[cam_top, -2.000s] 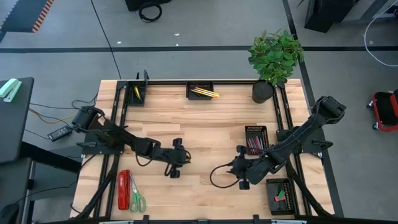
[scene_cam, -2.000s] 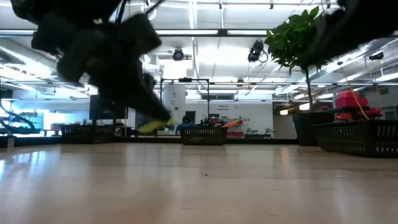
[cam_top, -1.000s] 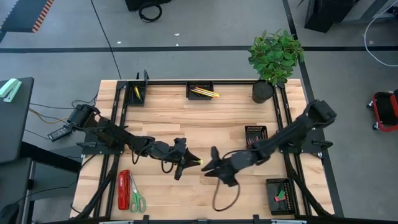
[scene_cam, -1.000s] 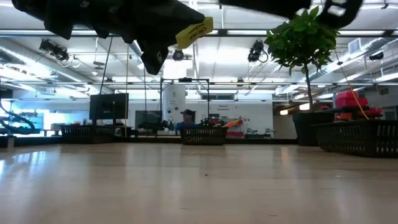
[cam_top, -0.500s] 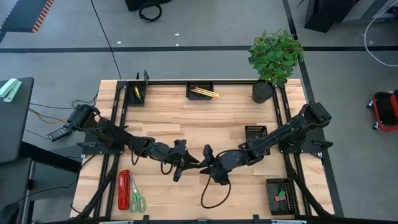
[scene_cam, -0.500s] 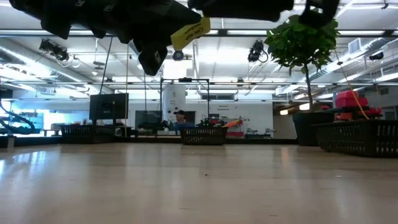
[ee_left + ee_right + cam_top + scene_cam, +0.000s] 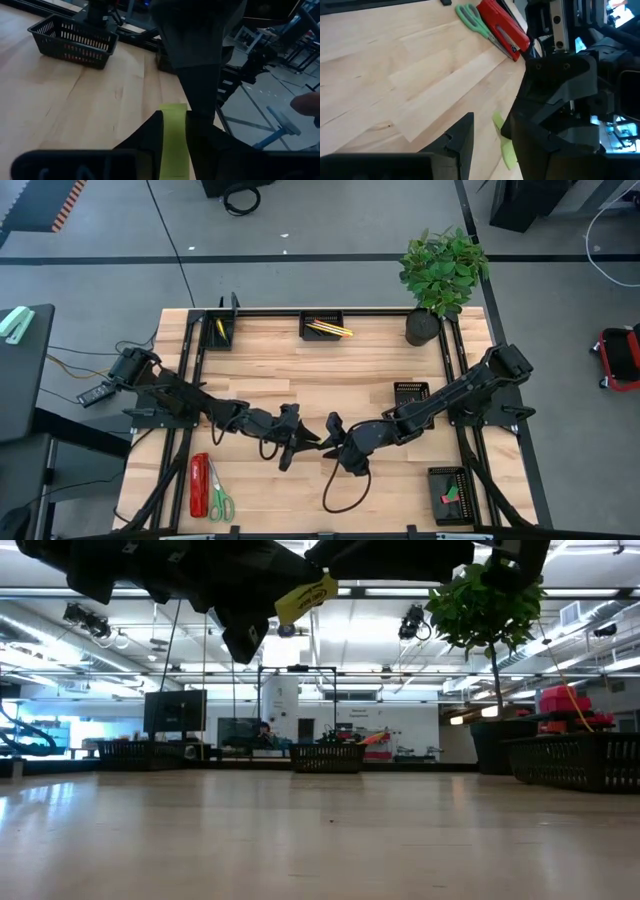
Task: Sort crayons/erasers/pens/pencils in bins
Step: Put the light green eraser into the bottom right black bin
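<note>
A: Surface and room?

B: Light wood table (image 7: 330, 380) on a grey floor, with a plant (image 7: 443, 270) at the far right corner. A red stapler (image 7: 199, 485) and green scissors (image 7: 220, 502) lie at the near left edge. The low view adds a lit hall behind.

A: Containers?

B: Four bins. The far middle bin (image 7: 322, 325) holds pencils (image 7: 329, 328). The far left bin (image 7: 221, 332) holds a yellow item. The right bin (image 7: 411, 402) and the near right bin (image 7: 449, 482) hold reddish pieces.

A: Grippers?

B: The left gripper (image 7: 301, 440) and right gripper (image 7: 327, 442) meet above table centre. The left pinches a yellow-green eraser (image 7: 173, 141). The right fingers (image 7: 462, 140) are spread, with the eraser between them.

A: View differences?

B: Only the low view shows the eraser (image 7: 305, 597) raised well above the table.
</note>
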Robot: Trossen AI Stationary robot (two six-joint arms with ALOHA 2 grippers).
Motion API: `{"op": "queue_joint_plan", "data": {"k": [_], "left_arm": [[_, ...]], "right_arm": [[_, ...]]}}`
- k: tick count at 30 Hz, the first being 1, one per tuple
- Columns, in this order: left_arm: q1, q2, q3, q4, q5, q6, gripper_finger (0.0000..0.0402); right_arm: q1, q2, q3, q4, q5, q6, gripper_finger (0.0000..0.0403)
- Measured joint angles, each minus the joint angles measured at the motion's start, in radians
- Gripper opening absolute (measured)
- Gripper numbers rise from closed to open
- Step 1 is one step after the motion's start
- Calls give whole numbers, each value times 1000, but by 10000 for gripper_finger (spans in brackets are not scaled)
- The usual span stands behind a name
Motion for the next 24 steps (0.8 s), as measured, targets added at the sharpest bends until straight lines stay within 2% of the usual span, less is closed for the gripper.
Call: {"op": "queue_joint_plan", "data": {"k": [8, 18, 24], "left_arm": [[-2, -1, 0, 2, 7, 1, 85], [-2, 0, 0, 2, 8, 1, 87], [-2, 0, 0, 1, 8, 1, 82]], "right_arm": [[-14, 0, -2, 9, 86, 0, 133], [-42, 0, -2, -13, 5, 72, 133], [-50, -2, -1, -24, -3, 99, 131]]}}
